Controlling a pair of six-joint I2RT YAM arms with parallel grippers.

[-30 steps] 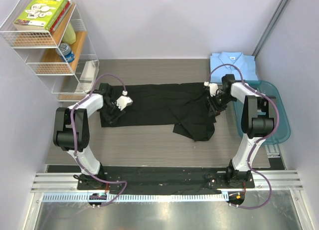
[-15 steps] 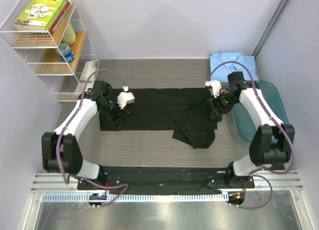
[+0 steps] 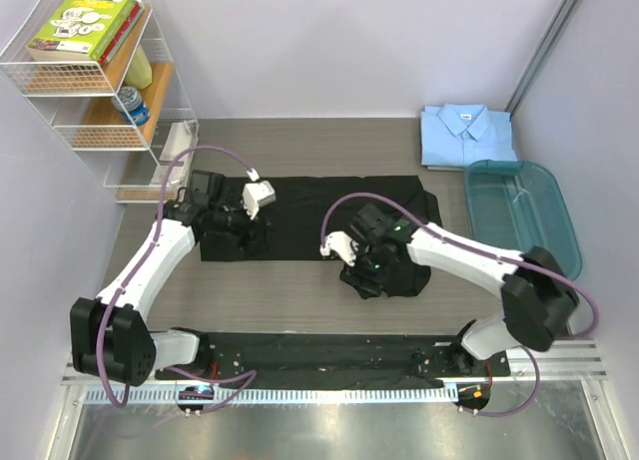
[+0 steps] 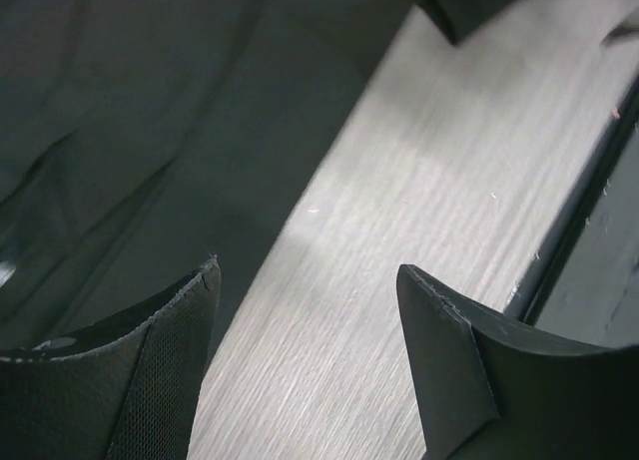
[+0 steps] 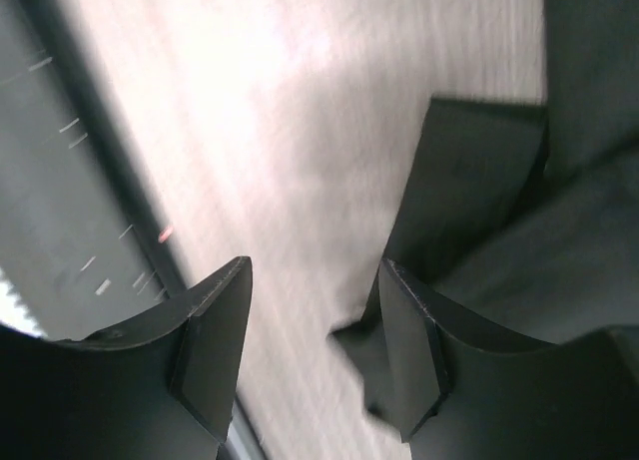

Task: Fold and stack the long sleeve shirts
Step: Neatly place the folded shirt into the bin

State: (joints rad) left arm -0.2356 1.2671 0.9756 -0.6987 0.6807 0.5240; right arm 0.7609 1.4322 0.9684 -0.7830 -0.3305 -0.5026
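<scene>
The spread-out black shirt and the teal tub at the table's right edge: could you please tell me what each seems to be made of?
The black collared shirt looks like thin, matte woven cloth: it lies limp, creased and bunched in soft folds. The teal tub looks like smooth, probably translucent, moulded plastic, with a rigid rounded rim and pale glints.

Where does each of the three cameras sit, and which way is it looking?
Top external: fixed above and behind the arms, looking down on the table; shows left arm, right arm, black shirt, folded light blue shirt.
Left wrist: on the left arm's wrist, looking past the open left gripper at the black shirt's edge and bare wood.
Right wrist: on the right arm's wrist, looking past the open right gripper at wood and black cloth.
Shared: all three see the black shirt and the table.
</scene>
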